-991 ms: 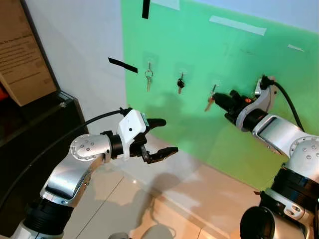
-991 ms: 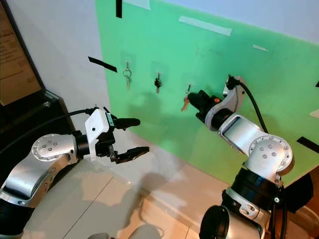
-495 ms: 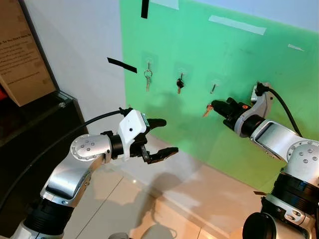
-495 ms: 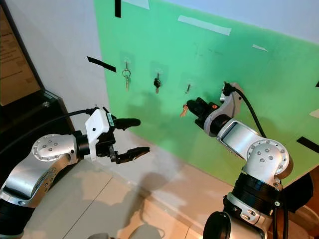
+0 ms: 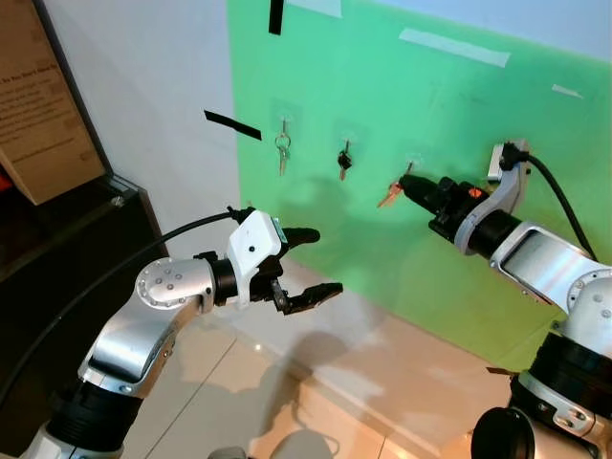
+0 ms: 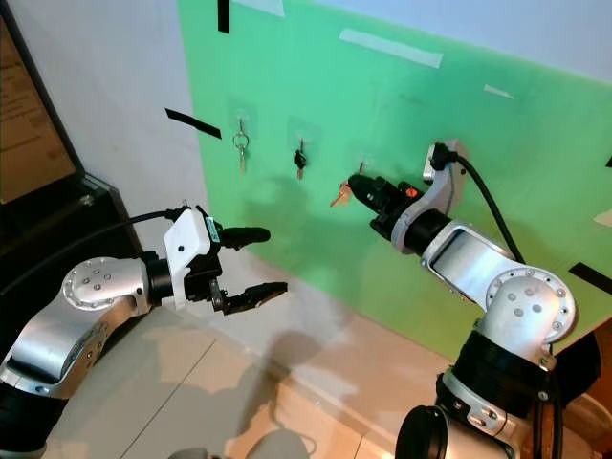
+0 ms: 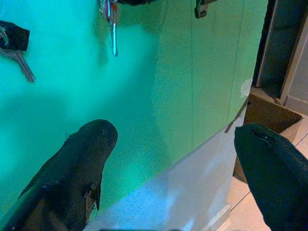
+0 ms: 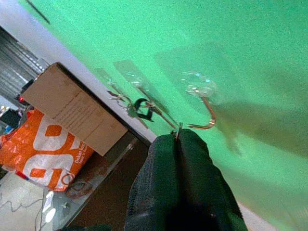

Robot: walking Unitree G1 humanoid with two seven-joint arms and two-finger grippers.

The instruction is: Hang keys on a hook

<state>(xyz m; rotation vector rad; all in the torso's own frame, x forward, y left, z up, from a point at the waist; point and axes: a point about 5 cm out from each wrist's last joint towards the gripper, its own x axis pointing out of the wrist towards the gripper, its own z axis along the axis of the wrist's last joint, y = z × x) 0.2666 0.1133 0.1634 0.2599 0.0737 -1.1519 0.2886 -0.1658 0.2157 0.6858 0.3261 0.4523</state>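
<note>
Right hand (image 5: 409,187): raised at the green wall, clamped on the key (image 5: 389,197).
Key: held just beside the hook (image 8: 202,109).
Left hand (image 5: 308,261): held apart, idle.

green board (image 5: 459,124) (on wall) | hooks: silver keys (image 5: 284,148) | black key (image 5: 344,160)

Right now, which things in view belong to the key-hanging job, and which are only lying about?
Job: right gripper shut on copper key; empty hook.

Not part: silver keys, black key, cardboard box, open left gripper.
</note>
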